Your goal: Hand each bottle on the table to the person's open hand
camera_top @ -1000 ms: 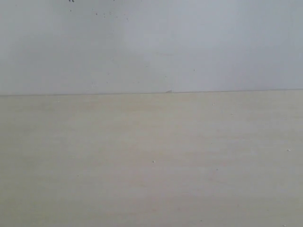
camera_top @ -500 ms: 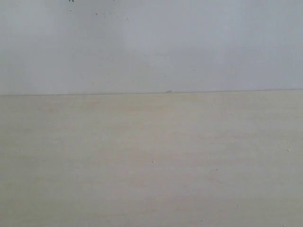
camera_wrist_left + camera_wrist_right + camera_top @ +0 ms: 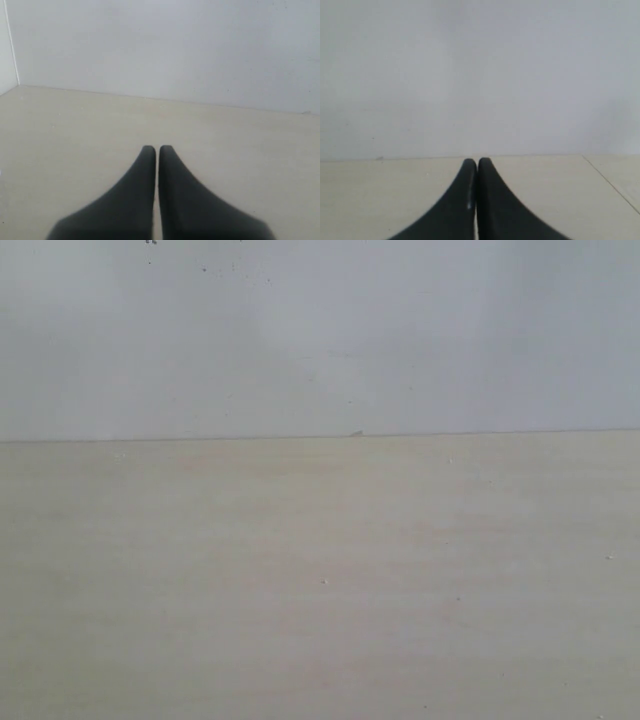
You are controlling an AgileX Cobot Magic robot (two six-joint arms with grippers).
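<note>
The pale beige table [image 3: 320, 580] fills the lower part of the exterior view, and neither gripper shows there. No bottle and no person's hand appear in any view. In the left wrist view my left gripper [image 3: 157, 148] is shut with nothing between its black fingers, above the bare table [image 3: 75, 130]. My right gripper [image 3: 477, 161] is likewise shut on nothing over the table [image 3: 380, 190] in the right wrist view.
A plain white wall [image 3: 320, 340] rises behind the table's far edge. The left wrist view shows a wall corner [image 3: 11, 50] at one side. A seam or table edge [image 3: 612, 185] runs diagonally in the right wrist view.
</note>
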